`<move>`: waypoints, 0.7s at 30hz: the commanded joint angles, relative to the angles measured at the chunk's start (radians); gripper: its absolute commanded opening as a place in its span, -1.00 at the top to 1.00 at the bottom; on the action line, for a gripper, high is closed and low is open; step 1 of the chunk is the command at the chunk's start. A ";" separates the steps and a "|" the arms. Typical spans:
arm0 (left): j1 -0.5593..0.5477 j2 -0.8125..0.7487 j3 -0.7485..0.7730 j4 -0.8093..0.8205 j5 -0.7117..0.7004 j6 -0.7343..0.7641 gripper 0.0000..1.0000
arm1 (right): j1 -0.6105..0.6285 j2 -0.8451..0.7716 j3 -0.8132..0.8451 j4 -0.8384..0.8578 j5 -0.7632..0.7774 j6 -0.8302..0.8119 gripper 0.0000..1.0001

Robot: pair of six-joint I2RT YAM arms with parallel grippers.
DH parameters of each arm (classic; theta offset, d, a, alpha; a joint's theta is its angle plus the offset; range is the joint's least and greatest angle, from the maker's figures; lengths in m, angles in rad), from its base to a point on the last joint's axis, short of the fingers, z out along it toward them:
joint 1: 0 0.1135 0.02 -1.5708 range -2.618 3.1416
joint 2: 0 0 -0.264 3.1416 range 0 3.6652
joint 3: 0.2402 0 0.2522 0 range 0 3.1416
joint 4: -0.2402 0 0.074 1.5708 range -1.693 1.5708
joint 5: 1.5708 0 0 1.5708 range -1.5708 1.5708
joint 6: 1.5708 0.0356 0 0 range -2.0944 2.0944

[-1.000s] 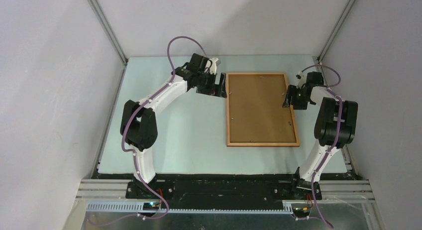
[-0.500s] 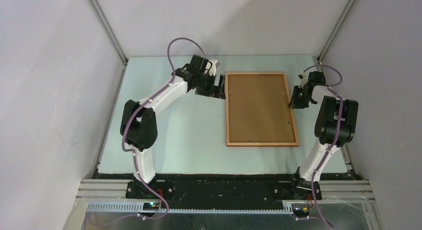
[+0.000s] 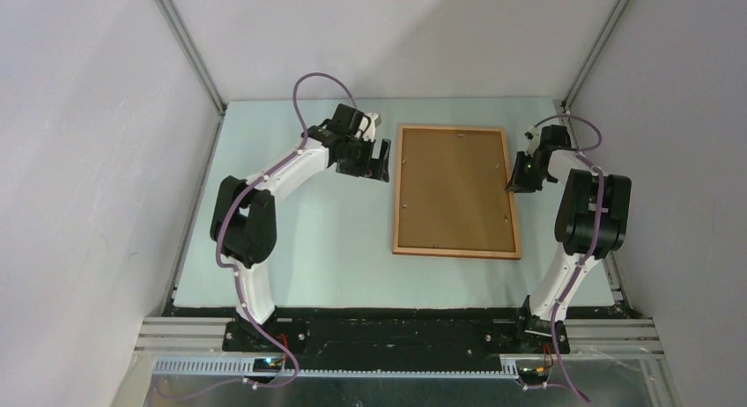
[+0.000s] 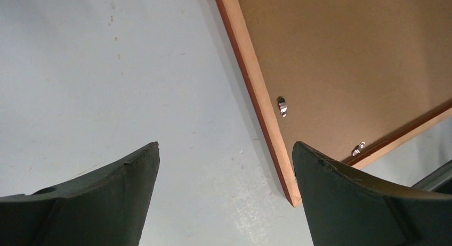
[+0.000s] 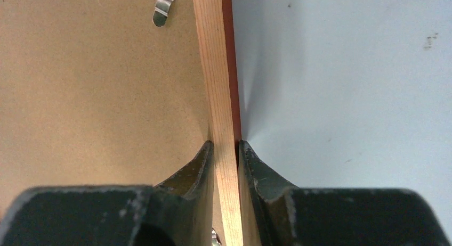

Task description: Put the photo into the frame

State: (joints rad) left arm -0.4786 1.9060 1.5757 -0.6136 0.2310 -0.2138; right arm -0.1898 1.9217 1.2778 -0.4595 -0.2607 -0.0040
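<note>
Grip made: my right gripper [image 5: 224, 146] just pinched the frame [image 5: 218, 70] rail, shifting it leftward, ready for lifting; left gripper [image 4: 226, 146] gapes open.

Orange-brown wooden frame [image 3: 457, 251], plain tan-brown backing board [image 3: 454, 191], silver clip [image 5: 164, 6], pale blue-grey table [image 3: 308, 240]

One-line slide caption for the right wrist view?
Right end effector pinches the frame by its edge rail, beside the brown backing board and a metal clip.
</note>
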 commanded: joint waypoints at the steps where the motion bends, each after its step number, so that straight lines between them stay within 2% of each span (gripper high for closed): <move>1: 0.011 -0.074 -0.018 0.018 -0.030 0.048 -0.97 | 0.033 -0.012 0.025 -0.046 -0.014 0.050 1.00; 13: 0.017 -0.105 -0.050 0.032 -0.128 0.084 -0.97 | 0.136 -0.042 0.017 -0.040 0.002 0.059 1.00; 21: 0.087 -0.060 -0.051 0.032 -0.136 0.053 -0.97 | 0.223 -0.034 0.012 -0.031 0.008 0.076 1.00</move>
State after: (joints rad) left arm -0.4358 1.8587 1.5333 -0.6079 0.1211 -0.1570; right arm -0.0319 1.9167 1.2789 -0.4831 -0.2245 0.0566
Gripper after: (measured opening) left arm 0.985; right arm 0.227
